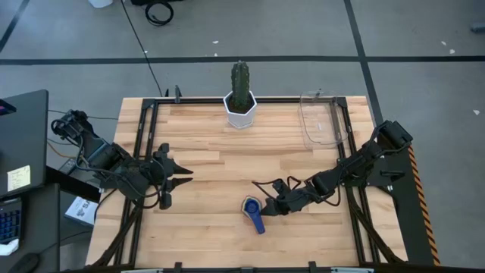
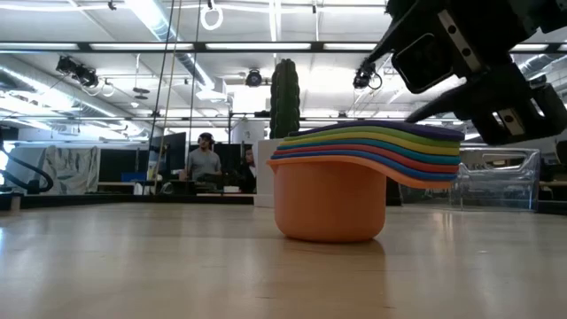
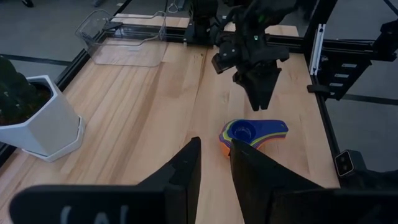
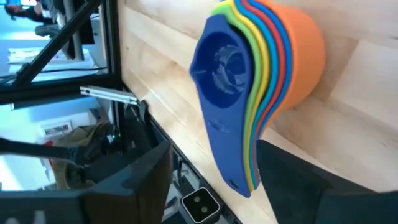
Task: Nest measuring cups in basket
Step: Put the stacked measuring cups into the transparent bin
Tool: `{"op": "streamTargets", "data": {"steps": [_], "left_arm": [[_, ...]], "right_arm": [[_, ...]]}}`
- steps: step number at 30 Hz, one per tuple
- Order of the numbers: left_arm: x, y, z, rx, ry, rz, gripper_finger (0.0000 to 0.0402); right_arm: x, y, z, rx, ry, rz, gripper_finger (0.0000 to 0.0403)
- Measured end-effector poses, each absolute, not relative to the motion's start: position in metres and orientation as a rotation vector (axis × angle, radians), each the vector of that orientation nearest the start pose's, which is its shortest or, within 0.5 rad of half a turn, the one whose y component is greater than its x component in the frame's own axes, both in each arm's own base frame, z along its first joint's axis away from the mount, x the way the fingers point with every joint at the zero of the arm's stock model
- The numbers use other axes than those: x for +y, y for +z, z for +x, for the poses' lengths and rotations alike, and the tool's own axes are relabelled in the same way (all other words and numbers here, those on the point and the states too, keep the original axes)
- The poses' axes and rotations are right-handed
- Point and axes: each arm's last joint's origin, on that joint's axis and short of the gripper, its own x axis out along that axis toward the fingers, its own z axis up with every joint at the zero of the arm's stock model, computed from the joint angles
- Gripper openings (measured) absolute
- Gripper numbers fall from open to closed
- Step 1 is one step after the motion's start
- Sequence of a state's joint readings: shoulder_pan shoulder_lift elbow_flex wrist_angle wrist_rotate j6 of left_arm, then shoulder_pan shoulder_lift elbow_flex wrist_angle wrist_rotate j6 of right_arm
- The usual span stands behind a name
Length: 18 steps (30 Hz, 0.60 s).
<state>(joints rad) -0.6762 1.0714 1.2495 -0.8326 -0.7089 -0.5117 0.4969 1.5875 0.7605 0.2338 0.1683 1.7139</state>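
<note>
The measuring cups (image 1: 254, 210) sit in one stack on the wooden table (image 1: 204, 174), each cup tucked inside the next. The biggest cup is orange and is at the bottom. Above it you can see thin rims of red, yellow, green and blue, like a little rainbow. The top cup is dark blue or purple. The flat handles all lie on top of each other and stick out to one side, away from the cactus end of the table.

The right gripper (image 1: 274, 202) is just beside the stack, very close to it, with the handles pointing out in front of its fingers. Its two dark fingers are spread apart and hold nothing. I cannot tell if a finger touches the cups.

The left gripper (image 1: 173, 182) waits well away from the stack, on the other side of it from the right gripper. Its fingers are apart too, and empty.

The basket (image 1: 322, 119) is clear plastic. It stands far behind the right gripper, near the table's back corner. No cups are in it. A white pot with a green cactus (image 1: 240, 97) stands to the side of the basket.
</note>
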Motion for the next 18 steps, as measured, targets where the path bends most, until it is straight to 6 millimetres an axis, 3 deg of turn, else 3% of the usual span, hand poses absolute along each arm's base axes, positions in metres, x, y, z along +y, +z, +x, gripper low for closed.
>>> {"op": "streamTargets", "data": {"steps": [9, 18], "left_arm": [[-0.107, 0.383, 0.164, 0.476, 0.157, -0.083, 0.0091], [-0.107, 0.383, 0.164, 0.476, 0.157, -0.083, 0.0091]], "right_arm": [[0.144, 0.174, 0.279, 0.709, -0.369, 1.541, 0.0307], [0.143, 0.191, 0.287, 0.785, -0.419, 1.474, 0.0361]]}}
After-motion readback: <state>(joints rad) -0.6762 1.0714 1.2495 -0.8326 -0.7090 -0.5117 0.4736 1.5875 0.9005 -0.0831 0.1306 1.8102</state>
